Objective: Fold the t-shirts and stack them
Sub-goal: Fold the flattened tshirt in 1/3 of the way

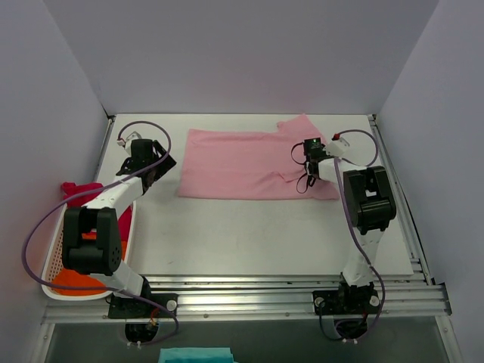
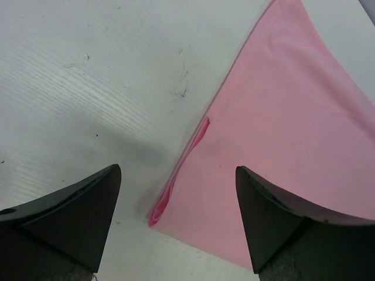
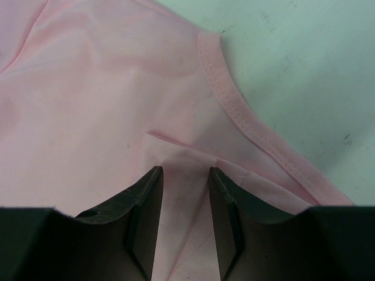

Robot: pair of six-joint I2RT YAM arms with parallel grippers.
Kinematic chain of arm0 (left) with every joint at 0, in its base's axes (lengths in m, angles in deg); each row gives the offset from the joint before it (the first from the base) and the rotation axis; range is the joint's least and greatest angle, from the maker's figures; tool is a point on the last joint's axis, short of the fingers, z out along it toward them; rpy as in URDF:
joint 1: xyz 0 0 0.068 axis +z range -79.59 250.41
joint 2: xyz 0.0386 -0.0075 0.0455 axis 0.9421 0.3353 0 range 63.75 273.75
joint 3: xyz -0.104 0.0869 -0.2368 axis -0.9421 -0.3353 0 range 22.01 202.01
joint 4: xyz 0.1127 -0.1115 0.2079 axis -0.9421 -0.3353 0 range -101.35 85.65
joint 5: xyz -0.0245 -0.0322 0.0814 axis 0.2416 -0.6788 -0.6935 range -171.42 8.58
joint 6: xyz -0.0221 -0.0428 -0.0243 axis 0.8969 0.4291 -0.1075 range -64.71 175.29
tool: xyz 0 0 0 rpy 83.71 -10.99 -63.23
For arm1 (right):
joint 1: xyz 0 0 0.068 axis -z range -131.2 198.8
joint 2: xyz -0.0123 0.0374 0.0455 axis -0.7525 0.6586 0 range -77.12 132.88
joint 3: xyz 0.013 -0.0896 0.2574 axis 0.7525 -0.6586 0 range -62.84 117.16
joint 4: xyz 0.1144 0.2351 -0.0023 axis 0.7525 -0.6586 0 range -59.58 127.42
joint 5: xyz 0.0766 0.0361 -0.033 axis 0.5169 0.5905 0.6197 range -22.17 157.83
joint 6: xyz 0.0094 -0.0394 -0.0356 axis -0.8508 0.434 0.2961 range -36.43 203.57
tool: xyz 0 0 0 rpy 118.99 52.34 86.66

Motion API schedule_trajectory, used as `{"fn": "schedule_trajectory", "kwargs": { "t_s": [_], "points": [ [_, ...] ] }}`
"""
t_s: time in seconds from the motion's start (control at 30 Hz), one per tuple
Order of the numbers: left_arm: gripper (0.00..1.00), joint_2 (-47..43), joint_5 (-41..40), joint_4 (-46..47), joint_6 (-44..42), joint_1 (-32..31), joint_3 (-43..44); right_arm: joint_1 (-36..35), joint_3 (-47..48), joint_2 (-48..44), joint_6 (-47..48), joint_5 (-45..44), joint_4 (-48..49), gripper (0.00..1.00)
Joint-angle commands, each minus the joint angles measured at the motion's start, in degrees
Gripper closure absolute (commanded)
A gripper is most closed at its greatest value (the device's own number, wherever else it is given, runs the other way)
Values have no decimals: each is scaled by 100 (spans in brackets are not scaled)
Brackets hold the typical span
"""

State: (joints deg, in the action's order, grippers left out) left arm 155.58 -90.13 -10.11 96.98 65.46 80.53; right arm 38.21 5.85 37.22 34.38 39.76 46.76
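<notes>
The light pink t-shirt lies spread across the back of the table, folded lengthwise. My left gripper is open and empty, hovering just off the shirt's left end. In the left wrist view the shirt's doubled corner lies between the spread fingers. My right gripper is over the shirt's right part near the sleeve. In the right wrist view its jaws stand close together on a raised fold of the pink cloth, beside a stitched hem. The magenta-red t-shirt and the orange t-shirt lie in a basket.
A white basket stands at the table's left edge beside the left arm. A teal cloth shows below the table's front rail. Grey walls close in the left, back and right sides.
</notes>
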Motion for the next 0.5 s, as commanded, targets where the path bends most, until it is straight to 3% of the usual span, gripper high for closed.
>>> {"fn": "schedule_trajectory", "kwargs": {
  "t_s": [0.0, 0.47],
  "points": [
    [12, -51, -8, 268, -74, -32, 63, -48, 49, -26, 15, -128, -108, 67],
    [12, -16, -8, 295, -74, -32, 63, -40, -144, -263, -29, -102, -117, 66]
  ]
}}
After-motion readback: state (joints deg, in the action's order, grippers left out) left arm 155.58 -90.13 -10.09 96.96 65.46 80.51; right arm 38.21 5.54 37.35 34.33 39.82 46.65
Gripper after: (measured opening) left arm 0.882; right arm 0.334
